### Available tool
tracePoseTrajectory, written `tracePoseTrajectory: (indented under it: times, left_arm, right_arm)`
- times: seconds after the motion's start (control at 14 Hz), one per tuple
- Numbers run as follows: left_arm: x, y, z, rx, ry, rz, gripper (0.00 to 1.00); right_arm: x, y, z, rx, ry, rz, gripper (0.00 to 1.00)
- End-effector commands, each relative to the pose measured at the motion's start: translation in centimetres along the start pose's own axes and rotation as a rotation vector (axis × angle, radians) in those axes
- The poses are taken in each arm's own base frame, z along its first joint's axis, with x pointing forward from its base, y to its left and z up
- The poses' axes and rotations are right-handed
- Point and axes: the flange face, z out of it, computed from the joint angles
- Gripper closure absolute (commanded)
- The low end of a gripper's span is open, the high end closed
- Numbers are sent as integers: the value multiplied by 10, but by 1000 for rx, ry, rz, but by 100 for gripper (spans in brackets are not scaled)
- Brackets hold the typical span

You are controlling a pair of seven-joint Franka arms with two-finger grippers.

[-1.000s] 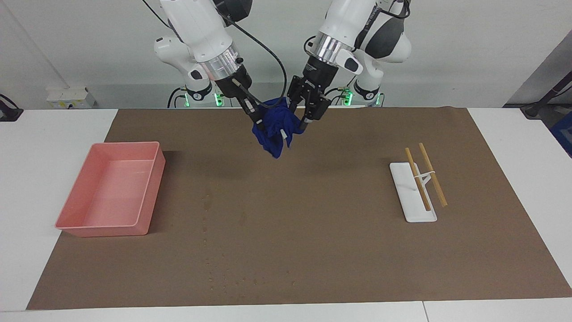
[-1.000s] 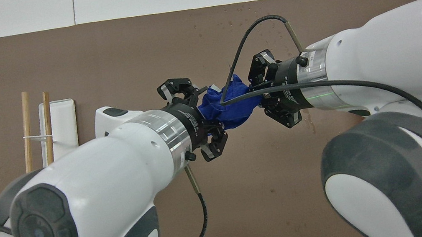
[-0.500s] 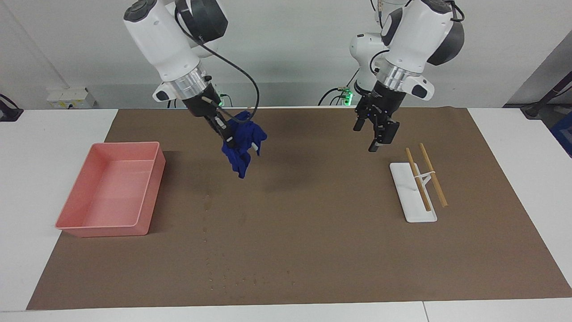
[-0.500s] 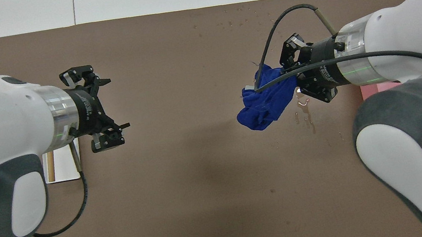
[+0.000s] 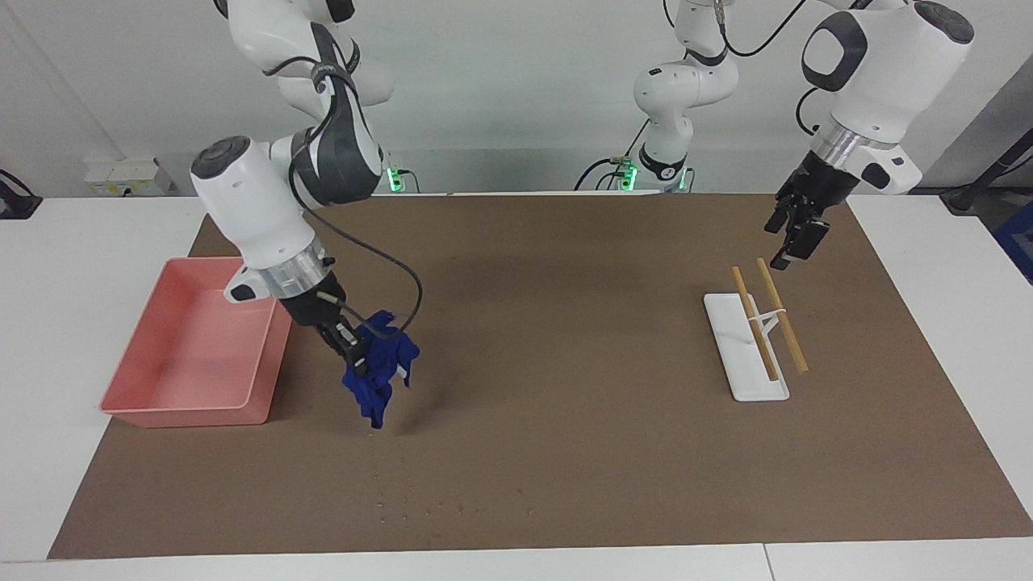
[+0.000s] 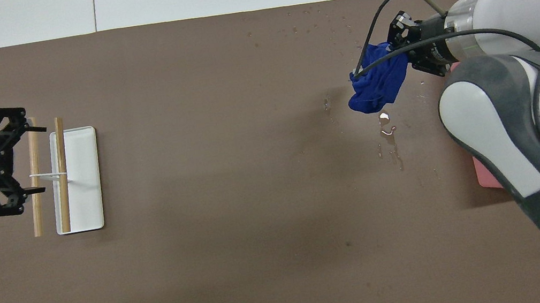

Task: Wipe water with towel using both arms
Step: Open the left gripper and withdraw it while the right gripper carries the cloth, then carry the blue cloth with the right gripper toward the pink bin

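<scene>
Blue towel (image 5: 379,367) hangs pinched in right gripper (image 5: 353,353), high above the mat beside the pink tray (image 5: 137,407). Water (image 6: 386,125) unwiped. Left gripper (image 5: 792,238), fingers spread, moves high by the sticks (image 5: 767,319).

The white bench (image 5: 73,242) is covered by a brown mat (image 5: 565,339); a pink tray (image 5: 202,343) at 9 o'clock, a white tray (image 5: 730,339) with 2 sticks (image 5: 754,323) at 3 o'clock, and water (image 5: 420,507) droplets at 6 o'clock are seen in the facing view.

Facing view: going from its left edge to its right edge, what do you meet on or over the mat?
Pink bin → towel in the shut right gripper → white tray → sticks → open left gripper.
</scene>
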Motion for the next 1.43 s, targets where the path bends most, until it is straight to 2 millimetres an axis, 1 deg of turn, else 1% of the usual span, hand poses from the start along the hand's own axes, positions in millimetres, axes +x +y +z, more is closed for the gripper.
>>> tracePoseTrajectory:
  times: [0.0, 0.14, 0.21, 0.29, 0.36, 0.43, 0.5, 0.57, 0.71, 0.79, 0.86, 0.93, 1.07, 1.21, 1.36]
  left_arm:
    - [2, -12, -6, 62, 17, 236, 0]
    - [3, -14, -6, 143, 69, 480, 0]
    - [2, -12, -9, 167, 84, 585, 0]
    - [6, -12, -13, 179, 73, 648, 0]
    - [14, -11, -26, 170, 69, 682, 0]
    - [20, -7, -29, 190, 53, 731, 0]
    - [18, 1, -34, 212, 50, 772, 0]
    - [19, 11, -32, 229, 45, 782, 0]
    - [20, 25, -31, 241, 44, 790, 0]
    - [21, 25, -30, 254, 36, 790, 0]
    - [20, 24, -29, 262, 30, 806, 0]
    - [15, 20, -26, 278, 6, 813, 0]
    - [13, 16, -20, 284, -8, 825, 0]
    - [10, 12, -17, 288, -15, 827, 0]
    - [6, 13, -18, 285, -12, 818, 0]
  right_arm:
    - [23, -8, 42, 50, 67, -80, 100]
    - [28, -1, 82, 49, 83, -106, 100]
    - [33, 3, 96, 60, 104, -128, 100]
    - [35, 6, 101, 74, 117, -128, 100]
    - [27, 14, 113, 53, 91, -120, 100]
    - [16, 29, 123, 19, 62, -115, 100]
    - [11, 41, 125, -4, 50, -114, 100]
    - [7, 56, 131, -35, 29, -108, 100]
    - [2, 76, 131, -89, -17, -94, 100]
    - [-1, 83, 130, -116, -47, -83, 100]
    - [1, 93, 126, -141, -70, -65, 100]
    - [-3, 100, 123, -161, -92, -58, 100]
    - [-14, 116, 118, -210, -146, -46, 100]
    - [-23, 138, 110, -268, -209, -24, 100]
    - [-37, 157, 101, -300, -238, -15, 100]
